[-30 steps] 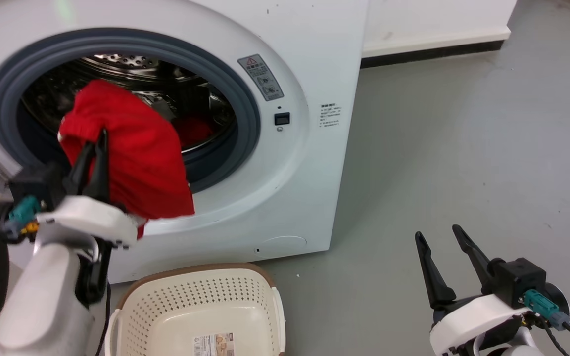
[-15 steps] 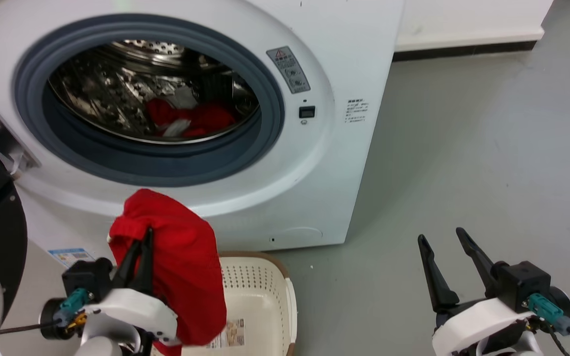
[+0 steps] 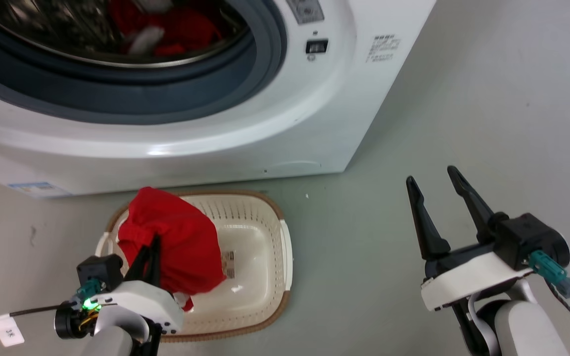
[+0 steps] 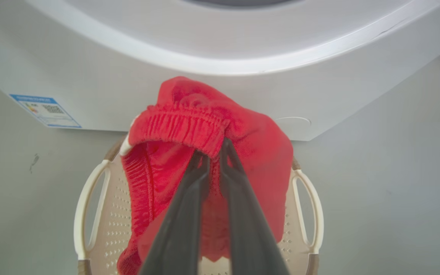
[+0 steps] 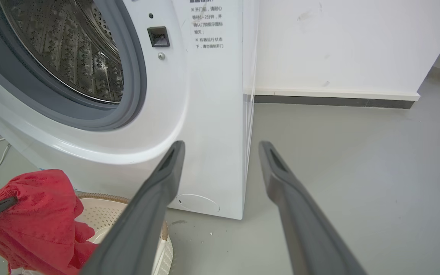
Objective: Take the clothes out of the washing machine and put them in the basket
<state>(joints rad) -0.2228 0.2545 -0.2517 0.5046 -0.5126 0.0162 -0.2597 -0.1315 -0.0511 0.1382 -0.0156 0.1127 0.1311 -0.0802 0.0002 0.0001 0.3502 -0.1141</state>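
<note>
My left gripper [image 3: 152, 242] is shut on a plain red garment [image 3: 176, 244], pinching its elastic waistband [image 4: 181, 128]. The cloth hangs over the cream basket [image 3: 270, 217] on the floor before the washing machine [image 3: 265, 123]. More red and white clothes [image 3: 166, 29] lie inside the steel drum behind the grey door ring [image 3: 176, 94]. Off to the right, above bare floor, my right gripper [image 3: 431, 180] stands open and holds nothing. From the right wrist view the held garment [image 5: 36, 214] shows at lower left above the basket rim [image 5: 105, 198], to the left of that gripper's [image 5: 222, 147] spread fingers and in front of the washer [image 5: 212, 114].
Grey floor [image 3: 488, 99] stretches to the right of the washer. A white wall with a dark skirting [image 5: 334, 101] stands behind it. A blue label [image 4: 46, 110] sits low on the washer's front. A thin cable with a tag [image 3: 5, 329] trails at lower left.
The left gripper has carried the red garment out of the drum opening and down over the basket. The head camera has tilted down, so the washer has slid up the picture. The right gripper stays open.
</note>
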